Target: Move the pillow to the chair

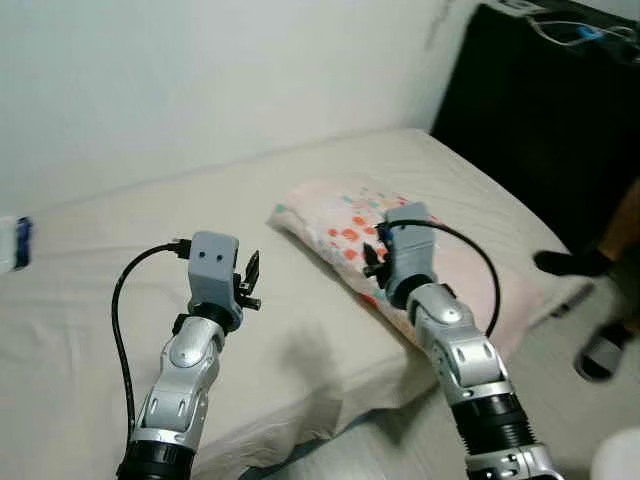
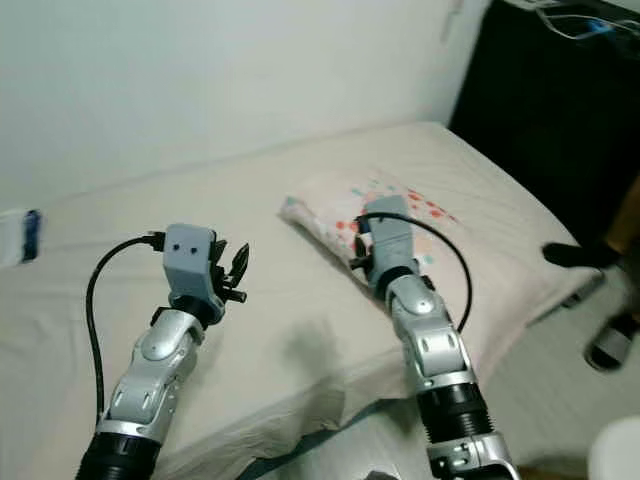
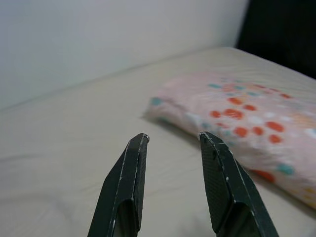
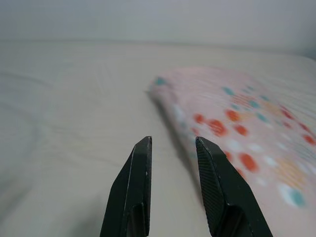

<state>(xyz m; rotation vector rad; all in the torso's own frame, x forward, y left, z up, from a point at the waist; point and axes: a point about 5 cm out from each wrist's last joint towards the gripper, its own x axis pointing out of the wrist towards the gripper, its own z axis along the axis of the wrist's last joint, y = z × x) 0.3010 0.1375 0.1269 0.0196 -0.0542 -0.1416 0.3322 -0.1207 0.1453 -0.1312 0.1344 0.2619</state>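
The pillow (image 1: 335, 222) is pale pink with orange and teal dots and lies on the right part of the bed (image 1: 120, 300), near its front edge. My right gripper (image 1: 372, 260) hovers over the pillow's near long edge, fingers open and holding nothing; its wrist view has the pillow (image 4: 237, 118) just to one side of the fingertips (image 4: 144, 144). My left gripper (image 1: 250, 278) is raised over the bare sheet to the left of the pillow, a short way off, also open and empty. In the left wrist view the pillow (image 3: 237, 113) lies ahead of the gripper (image 3: 173, 138).
A white wall runs behind the bed. Tall black furniture (image 1: 540, 110) stands at the right. A person's feet in slippers (image 1: 600, 350) are on the floor beside the bed's right corner. A white and blue object (image 1: 12, 243) sits at the left edge.
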